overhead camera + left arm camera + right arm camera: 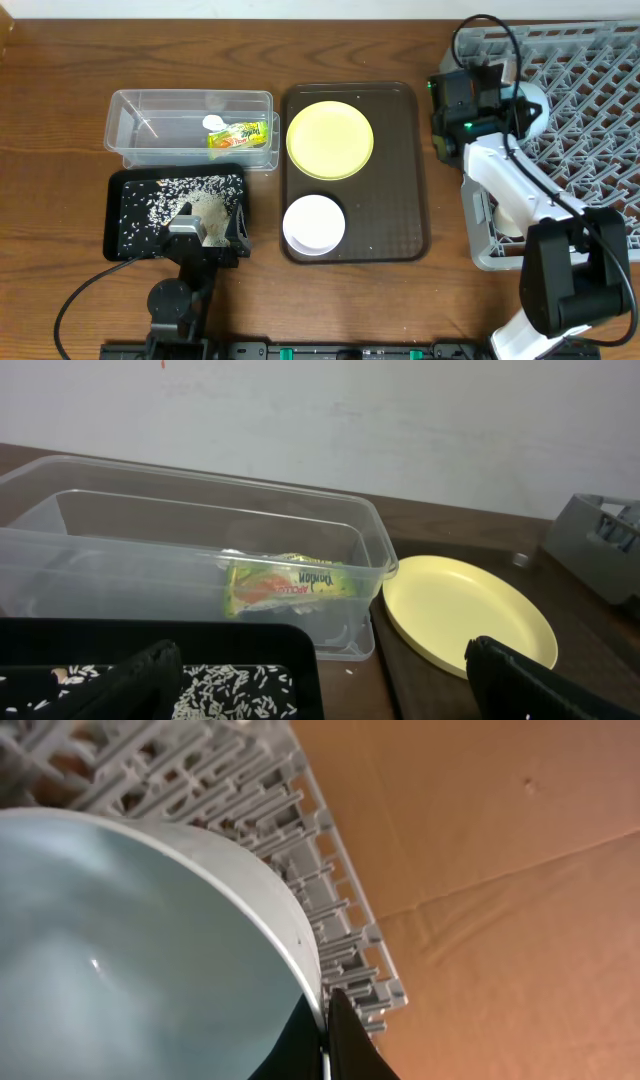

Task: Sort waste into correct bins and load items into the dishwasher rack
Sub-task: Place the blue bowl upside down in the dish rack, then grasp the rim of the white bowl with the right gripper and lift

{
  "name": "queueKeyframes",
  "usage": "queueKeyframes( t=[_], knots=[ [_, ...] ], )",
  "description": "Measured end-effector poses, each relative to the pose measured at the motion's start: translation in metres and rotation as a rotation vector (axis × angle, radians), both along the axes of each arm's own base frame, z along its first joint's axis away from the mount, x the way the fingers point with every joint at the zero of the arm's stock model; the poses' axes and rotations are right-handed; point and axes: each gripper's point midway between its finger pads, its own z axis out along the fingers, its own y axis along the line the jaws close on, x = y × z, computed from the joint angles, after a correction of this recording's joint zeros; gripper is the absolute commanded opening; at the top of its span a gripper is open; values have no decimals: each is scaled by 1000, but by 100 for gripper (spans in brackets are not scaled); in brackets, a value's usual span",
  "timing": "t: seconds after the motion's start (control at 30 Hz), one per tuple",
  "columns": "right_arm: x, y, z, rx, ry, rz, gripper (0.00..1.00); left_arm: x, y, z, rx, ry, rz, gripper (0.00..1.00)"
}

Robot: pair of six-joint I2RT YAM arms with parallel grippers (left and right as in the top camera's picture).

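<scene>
As right jaws are pinching the light-blue bowl (150,940), cropped at nine o'clock, left jaws are gaping wide, tips in view.

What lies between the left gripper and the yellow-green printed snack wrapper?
The shallow black tray of white rice grains, then the clear plastic tub's near wall, as overhead and left wrist views show.
</scene>
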Motion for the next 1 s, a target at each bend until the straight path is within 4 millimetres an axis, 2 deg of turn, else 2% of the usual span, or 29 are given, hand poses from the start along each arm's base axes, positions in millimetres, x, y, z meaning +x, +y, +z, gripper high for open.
queueKeyframes(
  t=[0.2, 0.33, 0.43, 0.53, 0.6, 0.73, 0.87, 1.0],
  knots=[
    [2, -13, 4, -37, 44, -19, 1, 0, 0, 0, 0, 0, 0, 93],
    [1, -22, -4, -23, 104, -14, 1, 0, 0, 0, 0, 0, 0, 93],
    [0, -20, -7, -20, 133, -1, 1, 0, 0, 0, 0, 0, 0, 93],
    [-1, -8, -9, -25, 155, 27, 4, 0, 0, 0, 0, 0, 0, 93],
    [-1, 5, -12, -24, 174, 61, 10, 0, 0, 0, 0, 0, 0, 93],
    [-1, 37, -24, 2, 227, 157, 36, 0, 0, 0, 0, 0, 0, 93],
    [-4, 59, -30, 13, 248, 215, 54, 0, 0, 0, 0, 0, 0, 93],
    [-5, 82, -35, 36, 266, 281, 62, 0, 0, 0, 0, 0, 0, 93]
  ],
)
